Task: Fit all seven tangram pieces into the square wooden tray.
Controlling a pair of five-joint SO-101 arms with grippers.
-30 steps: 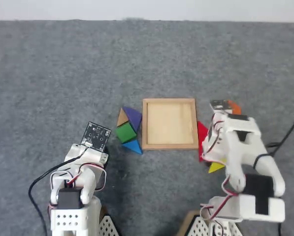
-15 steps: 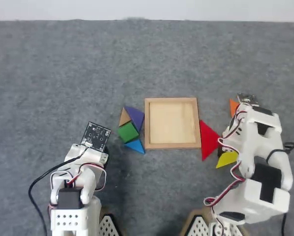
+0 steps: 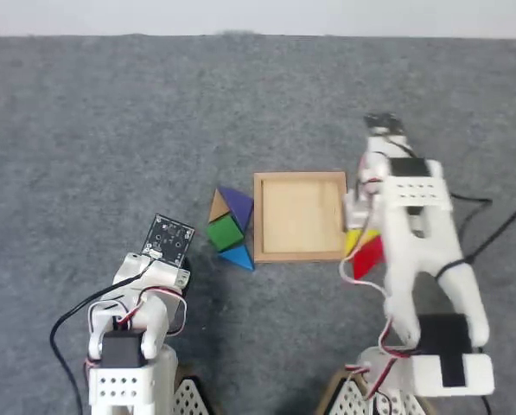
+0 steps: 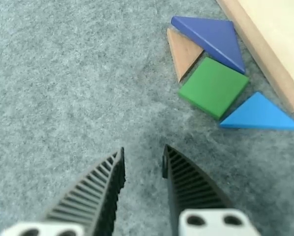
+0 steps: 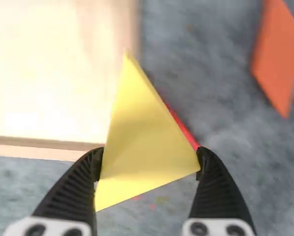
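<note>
"What did the left gripper [image 4: 143,157] hold?"

"Nothing. Its jaws stood slightly apart over the grey carpet [image 4: 48,73], near the green square [image 4: 213,87] and blue triangle [image 4: 259,114] left of the tray [image 3: 299,253]."

"And the right gripper [image 5: 150,153]?"

"It clamped the yellow triangle [image 5: 142,147] at the tray's right edge. The red triangle [image 3: 370,257] lay largely hidden beneath it; the orange piece [image 5: 277,64] was cut off."
</note>
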